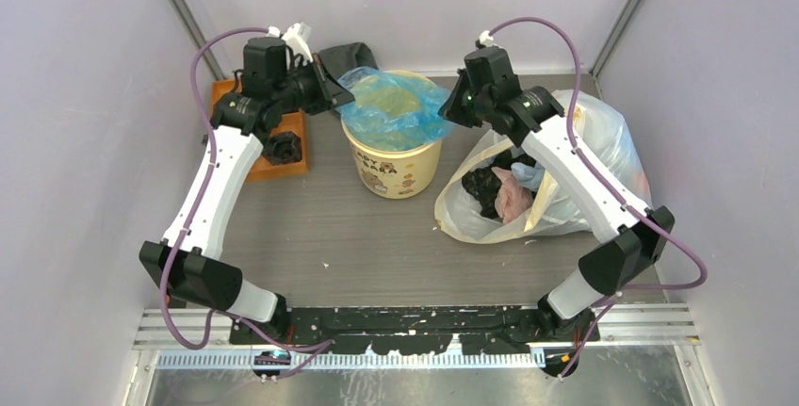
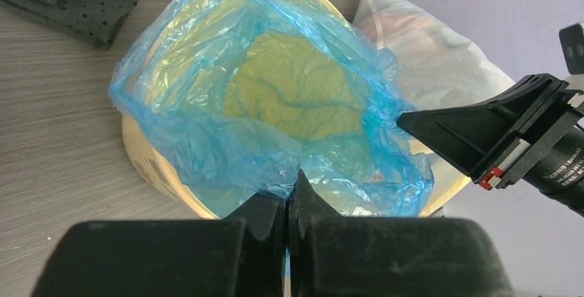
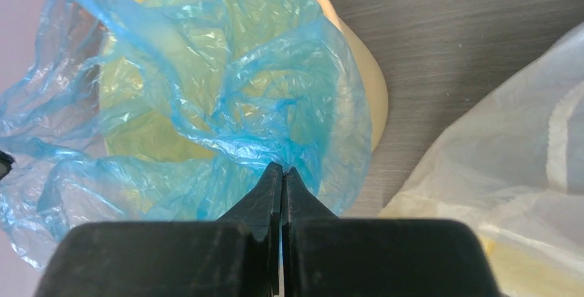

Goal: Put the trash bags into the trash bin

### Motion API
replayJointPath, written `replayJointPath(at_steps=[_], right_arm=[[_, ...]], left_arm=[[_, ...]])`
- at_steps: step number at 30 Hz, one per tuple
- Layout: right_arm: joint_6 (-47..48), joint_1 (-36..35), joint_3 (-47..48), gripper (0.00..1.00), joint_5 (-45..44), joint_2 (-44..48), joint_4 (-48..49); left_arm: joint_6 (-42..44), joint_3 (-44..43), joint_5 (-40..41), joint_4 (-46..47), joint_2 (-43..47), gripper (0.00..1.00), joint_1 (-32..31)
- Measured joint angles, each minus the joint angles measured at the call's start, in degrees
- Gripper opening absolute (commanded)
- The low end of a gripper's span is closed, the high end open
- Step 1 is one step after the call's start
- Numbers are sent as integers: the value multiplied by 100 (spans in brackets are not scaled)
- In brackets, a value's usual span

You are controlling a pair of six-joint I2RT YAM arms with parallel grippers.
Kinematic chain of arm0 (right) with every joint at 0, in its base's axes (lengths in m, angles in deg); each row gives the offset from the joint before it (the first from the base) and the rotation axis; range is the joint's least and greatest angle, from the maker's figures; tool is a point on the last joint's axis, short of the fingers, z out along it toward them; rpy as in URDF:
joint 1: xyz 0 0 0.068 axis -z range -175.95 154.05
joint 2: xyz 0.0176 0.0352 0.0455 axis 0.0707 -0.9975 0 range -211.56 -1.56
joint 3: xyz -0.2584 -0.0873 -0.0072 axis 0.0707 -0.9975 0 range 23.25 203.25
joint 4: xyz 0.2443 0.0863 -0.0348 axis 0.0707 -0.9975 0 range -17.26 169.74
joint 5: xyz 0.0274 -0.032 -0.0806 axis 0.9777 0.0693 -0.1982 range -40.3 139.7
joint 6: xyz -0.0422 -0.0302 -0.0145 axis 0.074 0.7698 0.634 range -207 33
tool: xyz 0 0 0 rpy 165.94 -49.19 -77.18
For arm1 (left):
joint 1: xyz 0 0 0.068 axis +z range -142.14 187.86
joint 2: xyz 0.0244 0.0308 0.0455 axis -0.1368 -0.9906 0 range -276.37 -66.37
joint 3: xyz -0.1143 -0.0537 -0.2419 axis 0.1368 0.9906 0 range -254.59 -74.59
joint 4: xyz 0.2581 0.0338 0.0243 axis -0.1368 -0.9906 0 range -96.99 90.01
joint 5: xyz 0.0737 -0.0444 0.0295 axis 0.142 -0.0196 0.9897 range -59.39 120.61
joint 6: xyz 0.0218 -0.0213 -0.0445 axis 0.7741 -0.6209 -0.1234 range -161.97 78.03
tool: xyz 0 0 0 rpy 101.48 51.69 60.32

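The light-blue trash bag point(image 1: 391, 105) lies spread open over the mouth of the cream-yellow trash bin point(image 1: 393, 169), its middle sagging inside. My left gripper point(image 1: 341, 97) is shut on the bag's left edge point(image 2: 227, 152) at the bin's rim point(image 2: 148, 169). My right gripper point(image 1: 450, 109) is shut on the bag's right edge point(image 3: 275, 131), just outside the bin's rim point(image 3: 368, 104). The left gripper's tips point(image 2: 293, 183) and the right gripper's tips point(image 3: 281, 171) both pinch blue film. My right gripper's fingers point(image 2: 482, 131) show in the left wrist view.
A large whitish-clear sack point(image 1: 565, 180) with dark and pink contents lies right of the bin, under my right arm. An orange tray point(image 1: 273, 142) with a black object sits left of the bin. A dark cloth point(image 1: 347, 56) lies behind it. Walls enclose three sides.
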Motion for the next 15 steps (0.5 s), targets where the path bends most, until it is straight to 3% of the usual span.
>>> replayJointPath(at_steps=[3, 11, 15], right_arm=[[15, -83, 437, 1, 37, -354, -81], [162, -673, 3773, 1, 415, -2780, -125], [125, -837, 3805, 1, 704, -3101, -92]], left_arm=[[61, -61, 155, -48, -24, 0, 13], [81, -92, 448, -37, -26, 0, 358], [81, -162, 463, -20, -26, 0, 391]])
